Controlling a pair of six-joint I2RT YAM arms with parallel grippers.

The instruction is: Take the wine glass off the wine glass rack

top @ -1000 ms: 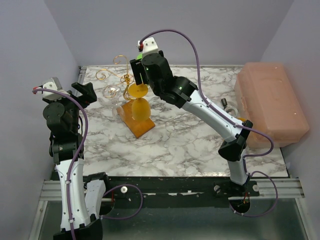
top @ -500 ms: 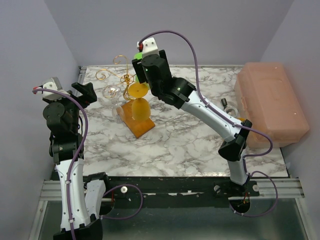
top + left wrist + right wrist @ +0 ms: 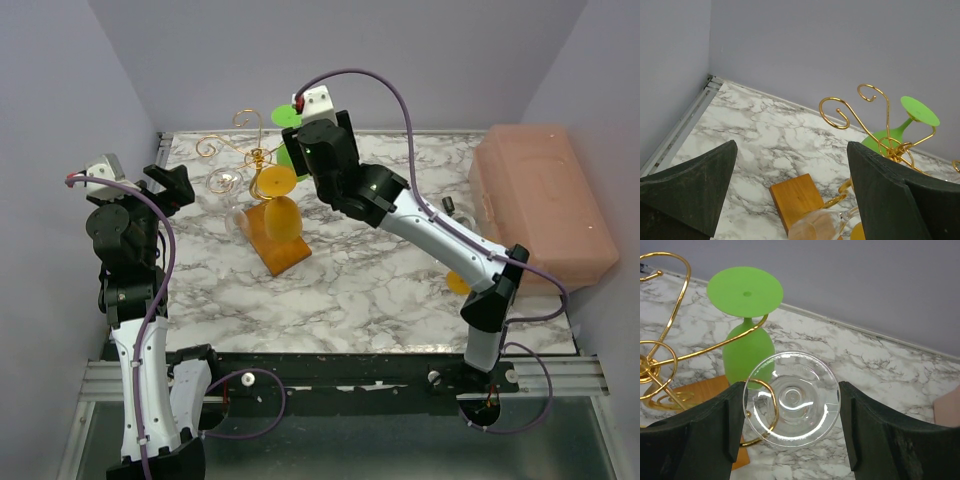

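Tabletop [image 3: 380, 290]: white marble pattern with grey veins, running from the near rail to the far wall.
Walls [image 3: 400, 60]: plain lavender, closing the tabletop in at the far side, left and right.
Metal strip [image 3: 690, 117]: a thin trim where the marble meets the left wall.
Rail [image 3: 560, 376]: silver, along the near edge, with a black plate on it that carries both arm bases.
Wine glass rack [image 3: 281, 256]: far left of centre, with its orange-brown wooden base flat on the marble and gold scrolls curling above it.
Wine glass [image 3: 790, 400]: clear, at the far right side of the rack, with its round foot turned toward my right wrist camera. A gold curl shows through the foot, and I cannot tell whether it is clear of the stem.
Right tool [image 3: 791, 387]: closed down to the width of that foot, pressing its rim from both sides and gripping it.
Left tool [image 3: 791, 145]: spread wide with nothing in it, hovering just left of the rack above the marble.
Green glass [image 3: 745, 290]: hangs upside down on a scroll just beyond the clear one.
Yellow glass [image 3: 276, 181]: one, on the near side of the rack over the base.
Second clear glass [image 3: 222, 183]: on the rack's left side.
Pink box [image 3: 545, 205]: translucent, lid down, at the far right against the right wall.
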